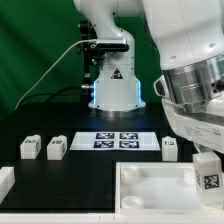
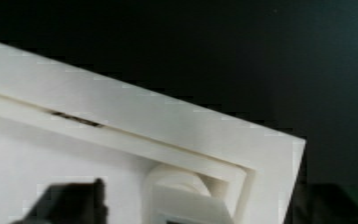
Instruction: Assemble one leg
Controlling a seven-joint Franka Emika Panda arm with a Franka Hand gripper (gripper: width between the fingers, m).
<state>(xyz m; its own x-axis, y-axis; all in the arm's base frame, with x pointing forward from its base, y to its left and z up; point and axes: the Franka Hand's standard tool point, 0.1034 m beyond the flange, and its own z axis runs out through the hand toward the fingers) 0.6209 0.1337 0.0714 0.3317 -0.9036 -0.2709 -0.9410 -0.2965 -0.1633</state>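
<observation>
A leg (image 1: pixel 208 178), a stubby white block with a tag, stands upright at the near right corner of the big white tray (image 1: pixel 140 195). My gripper (image 1: pixel 205 158) hangs right over it. In the wrist view the dark fingers (image 2: pixel 73 200) stand wide apart at either side of the white leg (image 2: pixel 197 190), with a gap showing on each side, above the tray's raised corner rim (image 2: pixel 194 125). The jaws look open and do not press the leg. Three more legs lie on the table: two at the exterior view's left (image 1: pixel 30 147) (image 1: pixel 57 147) and one at the right (image 1: pixel 170 147).
The marker board (image 1: pixel 115 140) lies between the loose legs, in front of the robot base (image 1: pixel 112 85). Another white part (image 1: pixel 5 180) shows at the left edge. My arm's bulky wrist (image 1: pixel 195 85) fills the exterior view's right.
</observation>
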